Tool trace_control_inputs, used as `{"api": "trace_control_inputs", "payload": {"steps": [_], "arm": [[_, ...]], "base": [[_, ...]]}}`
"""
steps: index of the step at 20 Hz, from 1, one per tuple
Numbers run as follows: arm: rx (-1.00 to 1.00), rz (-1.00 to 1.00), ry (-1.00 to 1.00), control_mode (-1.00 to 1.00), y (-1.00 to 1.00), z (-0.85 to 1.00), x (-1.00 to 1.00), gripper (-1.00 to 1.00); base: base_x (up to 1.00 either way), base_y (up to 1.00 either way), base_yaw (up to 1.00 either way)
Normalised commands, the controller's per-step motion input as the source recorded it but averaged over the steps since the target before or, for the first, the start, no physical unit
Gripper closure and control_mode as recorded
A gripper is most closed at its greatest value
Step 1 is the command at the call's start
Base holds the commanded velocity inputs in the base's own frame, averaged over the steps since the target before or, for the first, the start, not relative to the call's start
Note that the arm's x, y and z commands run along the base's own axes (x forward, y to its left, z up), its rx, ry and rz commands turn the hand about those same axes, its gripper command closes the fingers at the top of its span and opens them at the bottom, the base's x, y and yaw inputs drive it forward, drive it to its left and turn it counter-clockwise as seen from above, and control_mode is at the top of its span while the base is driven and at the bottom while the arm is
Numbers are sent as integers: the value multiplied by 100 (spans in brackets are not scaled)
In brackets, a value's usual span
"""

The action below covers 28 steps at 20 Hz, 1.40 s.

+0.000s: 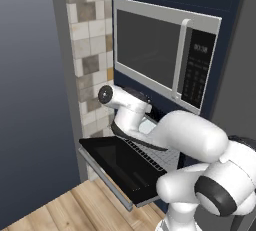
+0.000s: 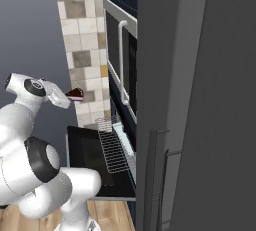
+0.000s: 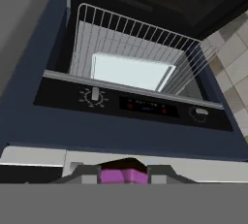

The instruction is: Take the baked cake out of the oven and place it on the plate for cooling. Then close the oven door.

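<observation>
light: even, soft, dim corners | shadows: faint | focus: sharp (rendered, slightly pixelated)

Microwave (image 1: 165, 52) above oven (image 3: 135, 104); rack (image 2: 114, 147) over oven door (image 1: 120, 167).

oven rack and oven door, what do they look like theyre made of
The oven rack looks like thin bare metal wire: pale grey rods in an open grid, with the tray under it showing through. The oven door looks like glossy black glass in a dark frame, faintly reflective, with a silver, probably metal, bar along its front edge. All rendered, so this is appearance only.
</observation>
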Motion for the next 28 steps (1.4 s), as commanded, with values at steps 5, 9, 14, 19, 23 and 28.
{"api": "trace_control_inputs", "payload": {"steps": [5,9,14,19,23,28], "arm": [[0,0,-3,-100,0,72,-29,100],[0,0,-5,-100,0,49,-57,100],[0,0,-1,-100,-1,15,-47,100],[0,0,0,100,-2,0,-15,100],[0,0,0,100,0,0,0,100],[0,0,0,100,0,0,0,100]], "base": [[0,0,0],[0,0,0],[0,0,0],[-6,0,0],[-79,6,0],[-95,22,0]]}}
